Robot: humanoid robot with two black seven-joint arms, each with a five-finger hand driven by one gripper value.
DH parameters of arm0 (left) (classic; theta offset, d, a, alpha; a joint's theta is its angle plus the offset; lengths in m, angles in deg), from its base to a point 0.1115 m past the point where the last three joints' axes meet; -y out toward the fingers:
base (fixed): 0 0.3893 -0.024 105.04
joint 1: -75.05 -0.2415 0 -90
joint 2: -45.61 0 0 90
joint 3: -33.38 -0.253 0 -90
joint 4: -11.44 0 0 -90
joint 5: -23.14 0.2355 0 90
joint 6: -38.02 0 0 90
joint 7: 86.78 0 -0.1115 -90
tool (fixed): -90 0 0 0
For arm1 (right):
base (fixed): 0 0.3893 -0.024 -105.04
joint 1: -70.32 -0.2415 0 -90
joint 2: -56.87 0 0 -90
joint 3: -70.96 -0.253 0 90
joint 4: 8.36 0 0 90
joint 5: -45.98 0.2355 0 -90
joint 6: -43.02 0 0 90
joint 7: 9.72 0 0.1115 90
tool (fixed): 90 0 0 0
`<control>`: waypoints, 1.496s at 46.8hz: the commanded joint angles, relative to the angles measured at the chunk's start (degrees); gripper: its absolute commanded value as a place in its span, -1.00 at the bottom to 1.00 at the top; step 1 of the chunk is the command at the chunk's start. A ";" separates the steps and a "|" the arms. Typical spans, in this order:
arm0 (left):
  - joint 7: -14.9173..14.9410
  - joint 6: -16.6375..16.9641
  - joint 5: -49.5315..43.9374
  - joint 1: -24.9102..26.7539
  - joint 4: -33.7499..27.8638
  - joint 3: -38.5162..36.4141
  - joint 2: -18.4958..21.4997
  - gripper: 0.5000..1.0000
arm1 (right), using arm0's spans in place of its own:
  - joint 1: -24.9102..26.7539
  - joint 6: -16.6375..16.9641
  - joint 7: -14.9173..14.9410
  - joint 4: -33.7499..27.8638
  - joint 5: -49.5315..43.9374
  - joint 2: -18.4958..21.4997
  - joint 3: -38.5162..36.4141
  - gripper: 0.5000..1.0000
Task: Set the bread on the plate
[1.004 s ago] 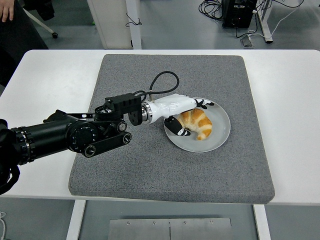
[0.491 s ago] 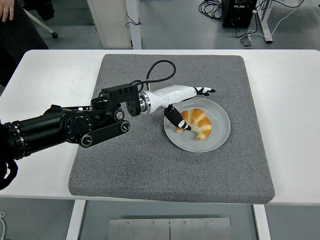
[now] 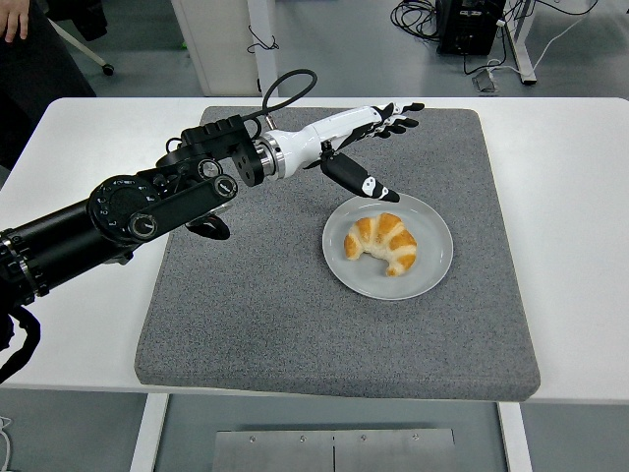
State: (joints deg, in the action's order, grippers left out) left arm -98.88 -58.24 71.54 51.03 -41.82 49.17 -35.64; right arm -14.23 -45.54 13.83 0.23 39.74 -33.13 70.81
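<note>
One hand [image 3: 359,138] is in view, the left one, white with black-tipped fingers [image 3: 401,115] spread wide and holding nothing; its thumb points down toward the rim of the plate without touching it. The hand hangs over the far part of the grey mat [image 3: 295,295], up and to the left of the plate. Behind it the black left arm [image 3: 118,221] runs back to the picture's left edge, with one black cable looping above the wrist.

One bread [image 3: 383,242], a croissant, lies on the one plate [image 3: 432,270], a little left of its middle, clear of the hand. The plate sits on the right half of the mat, well inside every mat edge. The mat's near strip and its left side below the arm are bare. The mat lies on the white bench [image 3: 580,246], which shows wide bare strips to the left and right and a narrow one along the near edge. At the top left corner a person's hand [image 3: 14,18] shows beyond the bench.
</note>
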 commanded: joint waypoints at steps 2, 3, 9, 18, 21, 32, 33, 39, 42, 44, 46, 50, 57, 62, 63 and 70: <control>0.14 0.55 -2.86 -0.15 0.17 0.74 1.18 0.88 | 0.00 -0.03 0.00 -0.07 0.00 0.00 -0.02 1.00; 0.15 0.55 -3.82 -0.15 0.09 1.26 1.36 0.88 | 0.00 -0.03 0.00 0.02 0.00 0.00 -0.02 1.00; 0.15 0.73 -10.42 -1.20 0.52 4.34 2.24 0.88 | 0.00 0.06 0.00 0.02 0.00 0.00 -0.02 1.00; 0.50 4.76 -17.98 -2.35 0.79 8.38 4.08 0.88 | 0.00 -0.03 0.00 0.02 0.00 0.00 -0.02 1.00; 0.50 6.61 -20.53 -2.70 0.79 8.74 5.48 0.88 | 0.00 -0.03 0.00 0.02 0.00 0.00 -0.02 1.00; 0.15 7.41 -32.48 -4.37 3.77 12.34 8.92 0.88 | 0.00 -0.03 0.00 0.02 0.00 0.00 -0.02 1.00; 0.06 7.32 -33.10 -4.63 4.56 12.69 8.83 0.89 | 0.00 0.06 0.00 0.02 0.00 0.00 -0.02 1.00; -0.21 7.23 -35.65 -6.04 9.39 15.85 7.78 0.89 | 0.00 -0.03 0.00 0.02 0.00 0.00 -0.02 1.00; -0.12 7.06 -37.40 -7.18 11.24 18.05 6.29 0.89 | 0.00 -0.03 0.00 0.02 0.00 0.00 -0.02 1.00; -0.12 6.88 -38.20 -7.71 12.47 19.45 5.41 0.89 | 0.00 -0.03 0.00 0.02 0.00 0.00 -0.02 1.00; -0.12 6.88 -38.55 -8.15 13.61 20.51 4.44 0.89 | 0.00 -0.03 0.00 0.02 0.00 0.00 -0.02 1.00; -0.29 6.88 -38.73 -8.77 16.78 21.13 2.24 0.89 | 0.00 -0.03 0.00 0.02 0.00 0.00 -0.02 1.00; -2.05 6.88 -38.90 -8.77 22.14 23.15 -0.84 0.89 | 0.00 -0.03 0.00 0.02 0.00 0.00 -0.02 1.00; -3.19 6.79 -40.39 -9.03 22.85 25.08 -1.63 0.89 | 0.00 0.06 0.00 0.02 0.00 0.00 0.06 1.00; -3.28 6.79 -40.75 -9.12 22.94 25.09 -1.72 0.89 | 0.00 0.06 0.00 0.02 0.00 0.00 -0.02 1.00; -5.13 6.27 -44.00 -9.82 23.03 25.17 -2.07 0.89 | 0.00 -0.03 0.00 0.02 0.00 0.00 -0.02 1.00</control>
State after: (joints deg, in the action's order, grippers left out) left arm -103.15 -51.64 28.81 41.34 -18.79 74.39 -37.60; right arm -14.24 -45.54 13.83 0.21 39.74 -33.13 70.80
